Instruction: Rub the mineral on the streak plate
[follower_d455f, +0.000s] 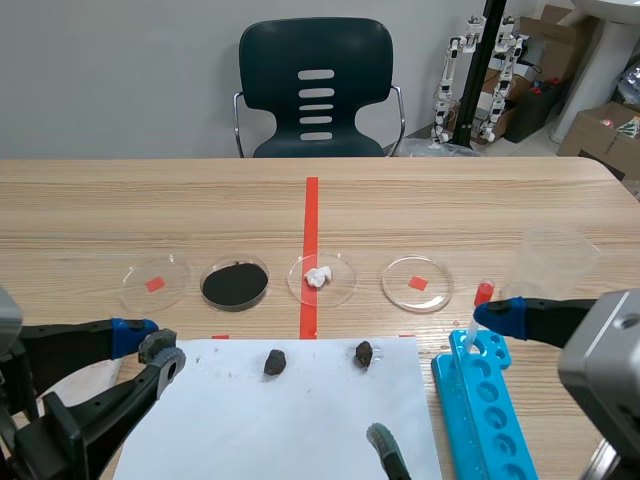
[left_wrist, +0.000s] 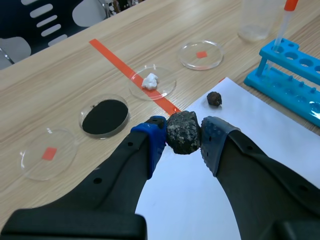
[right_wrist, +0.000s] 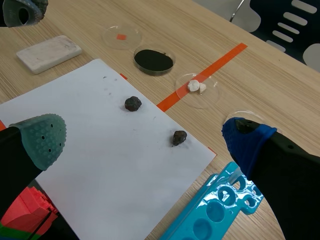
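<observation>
A: Risk being logged: the dark lumpy mineral (follower_d455f: 275, 362) is being held between the left end effector's fingers, off the white paper sheet (follower_d455f: 300, 430). An opening made too soon would be letting it fall.

B: The left end effector is being held partly spread, and the right end effector (right_wrist: 145, 135) wide. Only the right one is empty. The white rectangular streak plate (right_wrist: 49, 52) is lying beside the paper.

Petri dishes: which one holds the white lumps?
The petri dish sitting on the orange tape line, between the black-powder dish and a clear dish over a red square. The far-left dish is also clear, showing only a red square.
</observation>
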